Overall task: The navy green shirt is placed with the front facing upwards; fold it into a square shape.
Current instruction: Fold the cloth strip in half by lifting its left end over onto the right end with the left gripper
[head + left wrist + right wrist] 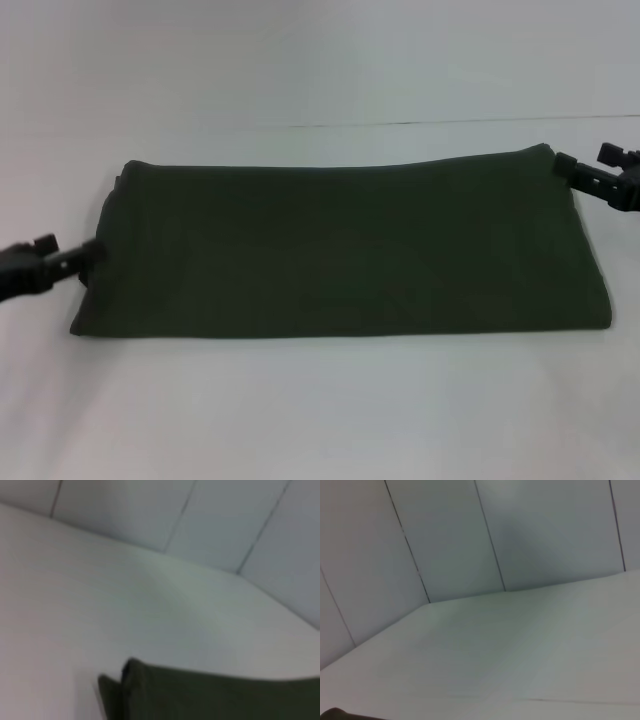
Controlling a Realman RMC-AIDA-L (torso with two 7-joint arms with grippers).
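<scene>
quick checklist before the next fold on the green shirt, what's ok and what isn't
1. Dark olive-green cotton shirt folded into a long band on the white table: ok.
2. Plain side up, no lettering showing: ok.
3. Square shape reached: not ok, band is much wider than deep.
4. Left end effector at the band's left edge: ok.
5. Right end effector at the far right corner: ok.
6. Either one gripping cloth: no, both are open.
</scene>
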